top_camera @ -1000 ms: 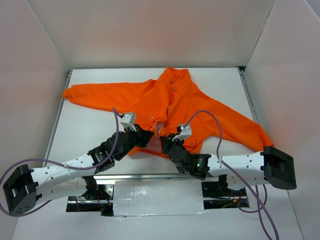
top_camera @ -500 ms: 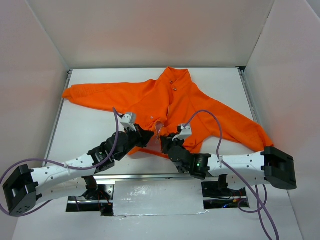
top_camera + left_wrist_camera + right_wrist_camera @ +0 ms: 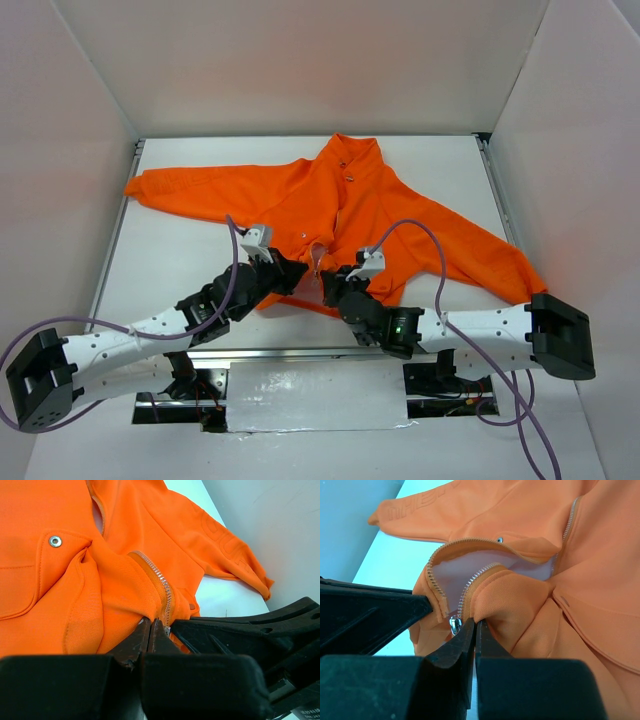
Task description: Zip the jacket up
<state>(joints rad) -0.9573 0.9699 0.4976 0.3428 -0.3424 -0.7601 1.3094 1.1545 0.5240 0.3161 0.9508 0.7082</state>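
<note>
My left end effector (image 3: 294, 272) is pressed together on the hem of the bright orange fleece-like long-sleeved jacket (image 3: 345, 205), just beside one row of its pale metal-toothed zipper (image 3: 161, 582). My right end effector (image 3: 329, 284) pinches the opposite hem corner, right next to the small silver slider (image 3: 453, 625). I judge this hold is meant to bring the two lower ends of the opening close together and taut, so the loose row can be fed into the slider. The two sets of tips sit near each other but not touching. The jacket lies flat on the white table (image 3: 170, 250), front up, with its stand-up collar toward the far edge. One sleeve reaches to the far left corner, the other runs to the right edge, and the hem is bunched at the near edge between my arms. Its lower front gapes, showing a paler lining, and a flap pocket's snap (image 3: 55, 541) shines. Higher up I cannot tell whether the teeth are joined.
</note>
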